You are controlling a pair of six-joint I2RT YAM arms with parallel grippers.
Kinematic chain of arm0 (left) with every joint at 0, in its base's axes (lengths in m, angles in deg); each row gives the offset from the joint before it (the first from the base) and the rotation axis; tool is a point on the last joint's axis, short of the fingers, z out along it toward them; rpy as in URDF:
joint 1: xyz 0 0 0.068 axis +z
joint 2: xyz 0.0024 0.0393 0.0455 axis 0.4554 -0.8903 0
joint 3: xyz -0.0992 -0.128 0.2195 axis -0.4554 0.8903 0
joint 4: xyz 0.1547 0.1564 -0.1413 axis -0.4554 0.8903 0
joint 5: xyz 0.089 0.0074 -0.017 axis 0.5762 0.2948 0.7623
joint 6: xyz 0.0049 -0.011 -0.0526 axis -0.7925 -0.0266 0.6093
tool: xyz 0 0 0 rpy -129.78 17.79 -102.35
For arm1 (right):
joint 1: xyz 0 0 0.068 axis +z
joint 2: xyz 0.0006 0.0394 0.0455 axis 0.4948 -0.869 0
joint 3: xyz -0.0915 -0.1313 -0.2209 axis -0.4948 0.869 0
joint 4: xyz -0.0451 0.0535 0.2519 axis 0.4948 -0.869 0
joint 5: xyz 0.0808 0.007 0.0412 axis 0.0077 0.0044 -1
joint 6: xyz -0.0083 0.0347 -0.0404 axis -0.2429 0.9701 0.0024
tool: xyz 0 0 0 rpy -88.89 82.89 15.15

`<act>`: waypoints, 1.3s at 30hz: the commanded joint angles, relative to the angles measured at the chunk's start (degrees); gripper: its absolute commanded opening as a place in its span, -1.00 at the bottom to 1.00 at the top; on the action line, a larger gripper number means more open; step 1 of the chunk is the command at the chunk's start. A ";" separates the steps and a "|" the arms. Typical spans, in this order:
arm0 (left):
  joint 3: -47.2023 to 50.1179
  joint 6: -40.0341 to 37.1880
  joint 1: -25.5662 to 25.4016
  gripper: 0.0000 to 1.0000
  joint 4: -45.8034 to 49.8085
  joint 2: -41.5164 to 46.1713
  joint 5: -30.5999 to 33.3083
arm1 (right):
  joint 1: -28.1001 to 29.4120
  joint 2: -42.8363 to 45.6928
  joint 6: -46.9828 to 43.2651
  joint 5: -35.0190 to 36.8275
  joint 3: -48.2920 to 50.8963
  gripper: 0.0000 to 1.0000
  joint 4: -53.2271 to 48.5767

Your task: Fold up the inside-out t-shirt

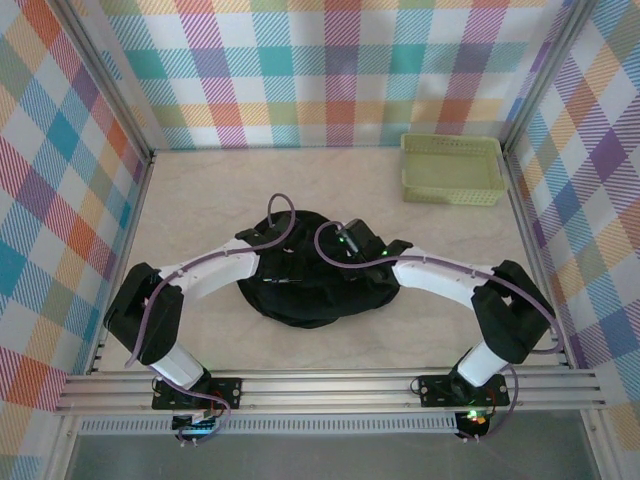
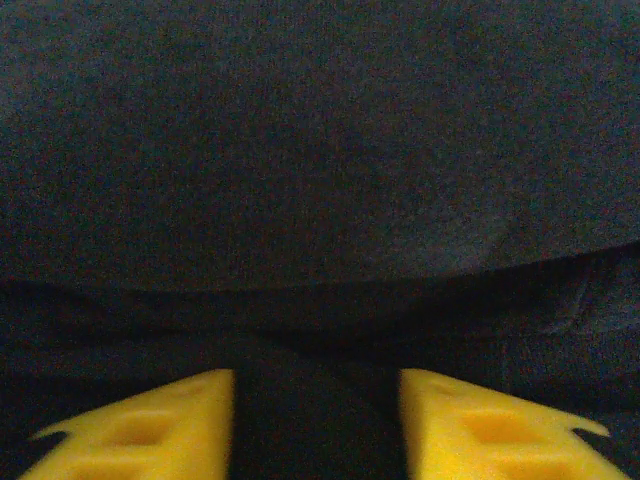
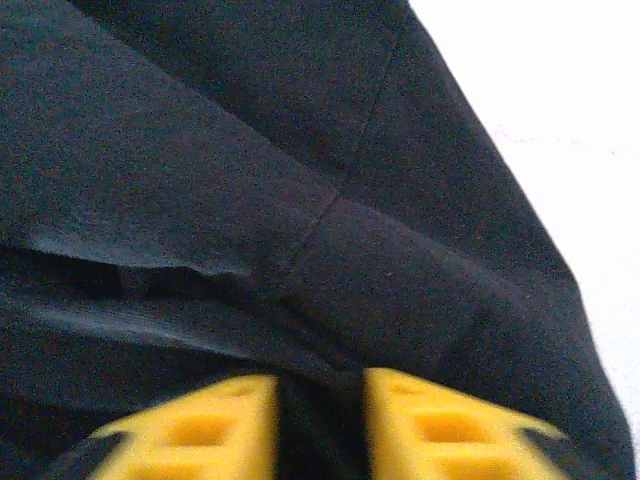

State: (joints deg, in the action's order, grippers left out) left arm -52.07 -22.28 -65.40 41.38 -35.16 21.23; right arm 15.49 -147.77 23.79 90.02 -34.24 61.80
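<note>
Status: the inside-out t-shirt [image 1: 315,295] is a bunched black heap at centre of the table [image 1: 200,190] in the top view, slightly wider across the frame than deep. We can't read a real long axis, or pick out sleeves, collar or label.

Both arms reach in from the bottom corners and meet over the upper half of the heap, so neither is nearer and both are right on the cloth.

Left gripper [image 2: 317,420]: yellow fingers [image 2: 150,425] sit partly apart at the bottom of the left wrist frame. There's dark cloth in the gap and filling the frame ahead. We can't tell if it has a bite or is just resting on the fabric.

Right gripper [image 3: 320,425]: fingers are nearly together with a fold of the shirt running down between them, which isn't pinched yet. A seam runs diagonally up from the gap toward the upper middle, and a loose edge lies left of centre. Bare table shows at upper right, so this gripper is near the heap's border.

Our read: the shirt lies directly under and ahead of both grippers, so the next move is a lift and spread apart across the frame.

The pale green basket [image 1: 450,195] is at upper right, well apart from the heap. The only thing in the way is the two wrists, which are close to each other.
</note>
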 commanded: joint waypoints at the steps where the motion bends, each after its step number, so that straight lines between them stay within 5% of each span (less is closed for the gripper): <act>1: -0.37 -0.20 -0.81 -0.53 -0.11 0.20 0.69 | 0.03 2.23 -0.47 0.64 -2.05 -0.78 -0.45; 5: -2.08 -0.78 -0.81 -0.97 1.64 3.65 3.31 | -0.51 8.17 -0.56 1.99 -3.49 -1.00 -3.76; 15: -19.52 -9.57 4.10 -1.00 9.65 21.89 13.57 | -11.99 23.57 5.79 1.47 -15.74 -1.00 -16.32; 23: -27.95 -10.60 12.20 -1.00 7.77 28.25 4.72 | -15.71 36.62 7.36 -5.19 -17.41 -1.00 -14.83; 31: -11.02 -6.25 12.21 -1.00 4.06 25.85 -4.73 | -13.57 37.02 9.73 -15.72 -2.16 -1.00 -7.69; 39: -8.46 -2.03 11.94 -1.00 3.22 28.23 -8.41 | 4.56 25.65 4.99 -17.25 7.58 -0.06 11.84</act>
State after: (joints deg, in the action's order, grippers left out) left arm -57.21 -26.50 -53.46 46.54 -10.37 15.61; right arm 15.18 -119.53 31.52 75.11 -26.81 61.19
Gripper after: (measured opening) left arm 0.066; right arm 0.440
